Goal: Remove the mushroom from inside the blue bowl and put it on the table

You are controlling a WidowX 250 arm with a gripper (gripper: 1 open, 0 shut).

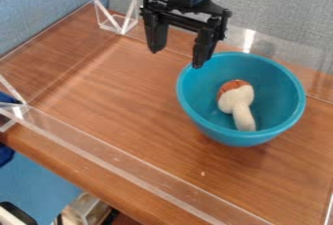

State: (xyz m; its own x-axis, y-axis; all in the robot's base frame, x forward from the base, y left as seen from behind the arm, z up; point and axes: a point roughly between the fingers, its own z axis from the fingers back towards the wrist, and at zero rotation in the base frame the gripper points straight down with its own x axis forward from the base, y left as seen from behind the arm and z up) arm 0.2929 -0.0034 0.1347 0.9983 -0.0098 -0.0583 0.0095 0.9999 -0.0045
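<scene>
Wood-grain table (pixel 104 93) with clear walls, nothing gripped yet. Closer in, the mushroom (pixel 239 100) lies tipped inside the blue bowl (pixel 208 112). Behind, the gripper (pixel 178 51) hangs with jaws apart; that rounded cap could easily squirt out, or the bowl slide.

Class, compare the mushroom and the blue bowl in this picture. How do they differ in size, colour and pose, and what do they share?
Size: the mushroom is much smaller than the blue bowl, which holds it. Colour: the mushroom has a cream stem and reddish-brown cap; the blue bowl is plain teal-blue. Pose: the mushroom lies on its side; the blue bowl stands upright on the table. Shared: neither is held, as the hand hangs open above the bowl's rim.
</scene>
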